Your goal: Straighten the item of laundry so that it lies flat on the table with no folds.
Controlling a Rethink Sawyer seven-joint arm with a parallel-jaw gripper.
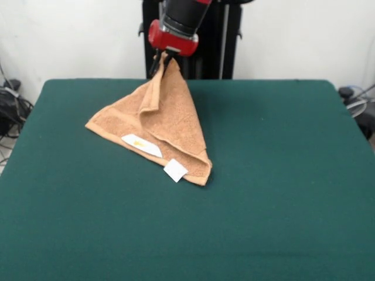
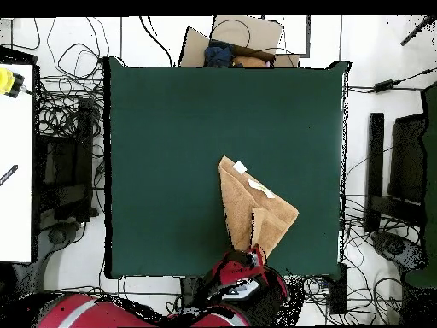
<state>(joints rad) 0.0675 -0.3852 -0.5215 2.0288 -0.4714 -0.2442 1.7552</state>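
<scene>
One orange-tan towel [image 1: 164,117] lies on the green tabletop [image 1: 281,175] near the edge on the robot's side. The tool [image 1: 166,58] is clamped on one corner, lifting it into a peak with draped folds. Two white tags [image 1: 142,144] show on the towel's low edge. Bare tabletop lies open all around the towel.

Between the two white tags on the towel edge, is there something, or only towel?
Only towel: in the front view, a short stretch of its orange-tan edge separates the long tag from the small square tag.
</scene>
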